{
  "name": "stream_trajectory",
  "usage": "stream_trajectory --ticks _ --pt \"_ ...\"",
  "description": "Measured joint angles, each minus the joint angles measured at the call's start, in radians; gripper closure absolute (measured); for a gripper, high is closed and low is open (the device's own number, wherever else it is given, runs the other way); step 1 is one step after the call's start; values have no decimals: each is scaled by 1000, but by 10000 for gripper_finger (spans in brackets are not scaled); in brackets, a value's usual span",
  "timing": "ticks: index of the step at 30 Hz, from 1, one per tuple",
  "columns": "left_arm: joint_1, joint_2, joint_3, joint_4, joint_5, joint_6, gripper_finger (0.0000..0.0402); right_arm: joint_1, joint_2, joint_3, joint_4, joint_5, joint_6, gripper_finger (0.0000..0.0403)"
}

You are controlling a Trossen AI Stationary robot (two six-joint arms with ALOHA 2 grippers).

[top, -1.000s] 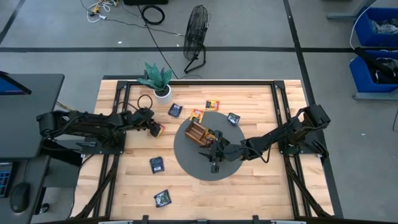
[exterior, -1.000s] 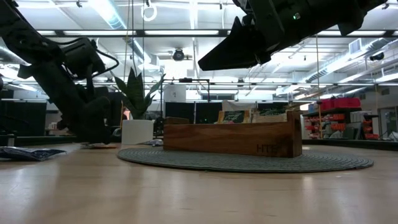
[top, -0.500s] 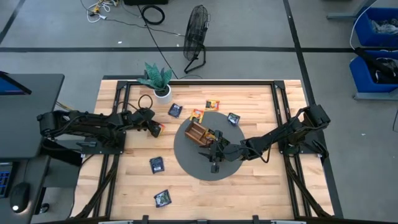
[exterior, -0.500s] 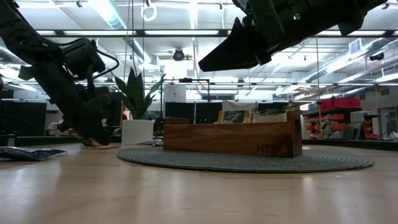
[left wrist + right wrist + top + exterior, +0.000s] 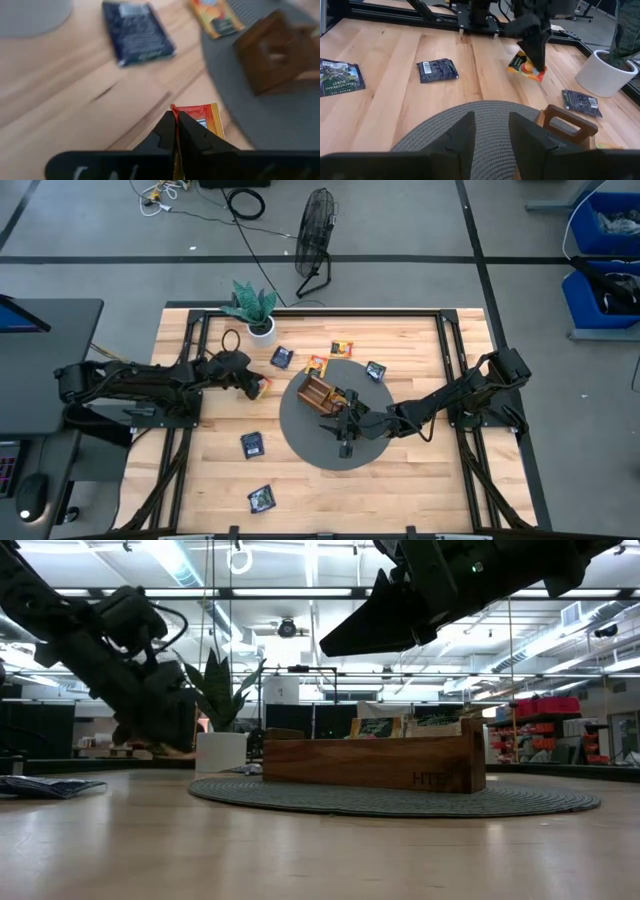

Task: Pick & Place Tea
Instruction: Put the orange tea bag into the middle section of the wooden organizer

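Note:
My left gripper [image 5: 256,385] is shut on an orange-yellow tea sachet [image 5: 264,389], just left of the round grey mat [image 5: 300,442]. In the left wrist view the fingertips [image 5: 170,125] pinch the sachet [image 5: 204,115] by one edge. The right wrist view shows that sachet [image 5: 525,68] hanging clear of the wood. A wooden divided tray [image 5: 318,393] stands on the mat. My right gripper [image 5: 346,426] hovers open over the mat, near the tray, holding nothing. Loose tea lies around: dark sachets [image 5: 282,357] [image 5: 375,371] [image 5: 252,444] and orange ones [image 5: 316,364] [image 5: 342,348].
A potted plant in a white pot [image 5: 260,327] stands at the back left of the table. Another dark sachet [image 5: 262,498] lies near the front edge. A floor fan [image 5: 316,230] stands behind the table. Black arm frames run along both table sides.
My left gripper closed on the orange-yellow sachet, lifted it off the table and shifted it slightly right toward the mat. The right arm has not moved.

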Motion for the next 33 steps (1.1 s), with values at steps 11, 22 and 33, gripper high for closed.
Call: stream_trajectory --ticks 11,22,33 --pt "-124 -117 1 216 -74 67 397 -19 0 0 70 1 82 277" --pt "-195 -116 2 429 -146 184 396 -105 0 0 76 -32 236 277" --pt "-261 -116 2 633 -236 315 397 -207 0 0 249 -107 235 277"
